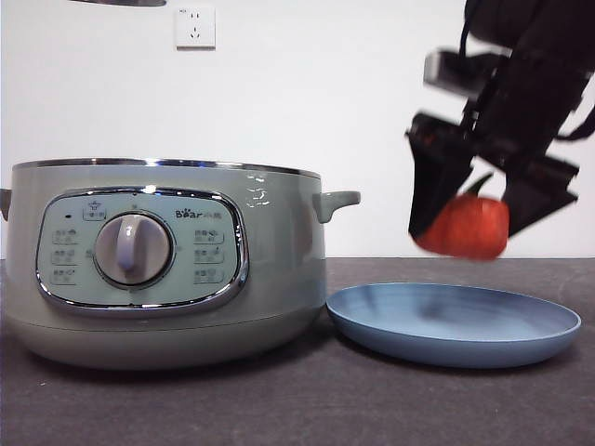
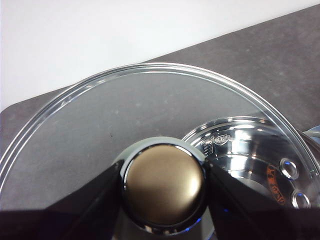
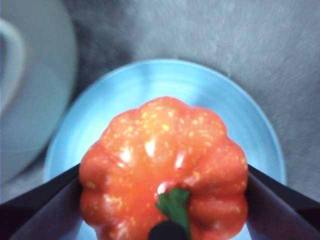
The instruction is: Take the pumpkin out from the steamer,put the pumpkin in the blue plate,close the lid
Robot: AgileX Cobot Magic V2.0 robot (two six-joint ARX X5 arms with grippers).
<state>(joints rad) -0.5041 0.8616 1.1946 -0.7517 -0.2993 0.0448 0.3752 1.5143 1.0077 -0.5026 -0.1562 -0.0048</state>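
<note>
My right gripper (image 1: 465, 223) is shut on the orange-red pumpkin (image 1: 463, 226) and holds it in the air above the blue plate (image 1: 454, 321). In the right wrist view the pumpkin (image 3: 165, 167) with its green stem hangs over the plate (image 3: 165, 80). The sage-green steamer (image 1: 167, 260) stands open at the left, with no lid on it. My left gripper (image 2: 164, 187) is shut on the knob (image 2: 164, 185) of the glass lid (image 2: 125, 115) and holds it above the steamer's shiny inside (image 2: 250, 155). The lid's edge (image 1: 121, 3) shows at the top of the front view.
The dark grey table (image 1: 297, 400) carries the steamer and plate side by side, close together. A white wall with a socket (image 1: 195, 26) stands behind. The steamer's side handle (image 1: 337, 200) points toward the plate.
</note>
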